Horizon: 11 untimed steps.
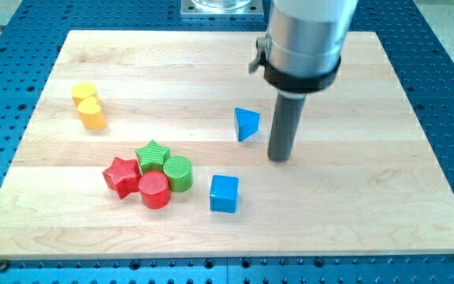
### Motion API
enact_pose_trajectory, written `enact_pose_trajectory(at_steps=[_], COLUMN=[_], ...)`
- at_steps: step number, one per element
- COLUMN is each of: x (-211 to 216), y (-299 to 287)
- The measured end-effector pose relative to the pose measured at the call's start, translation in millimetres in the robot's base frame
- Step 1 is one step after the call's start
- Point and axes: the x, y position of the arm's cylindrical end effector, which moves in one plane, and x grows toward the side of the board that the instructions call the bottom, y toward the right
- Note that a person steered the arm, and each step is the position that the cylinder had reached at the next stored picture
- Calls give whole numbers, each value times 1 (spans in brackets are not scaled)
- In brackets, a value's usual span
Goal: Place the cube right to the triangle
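board (385, 118): pale wood, visible grain, planks joined, smooth matt finish; base under it (448, 47): blue perforated metal, satin; blue cube (225, 193) and blue triangle (246, 124): painted, smooth, slight sheen; red cylinder (154, 189) and green cylinder (178, 173): ribbed tops; rod down to my tip (280, 158): dark, matt; collar above it (306, 35): brushed silver metal, black ring beneath.

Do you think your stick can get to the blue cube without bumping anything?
Probably yes. My tip sits just right of the blue triangle, and the blue cube lies below and to its left with only bare board between. The green cylinder sits on the cube's far side.
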Motion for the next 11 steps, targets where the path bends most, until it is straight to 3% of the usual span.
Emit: enact_pose_trajectory(at_steps=[1, 2, 3, 4, 5, 6, 7, 9, 10, 11], x=[-29, -31, -31, -20, 14, 127, 125, 39, 34, -7], y=[-49, -180, -230, -164, -36, -34, -75, -71, -52, -93])
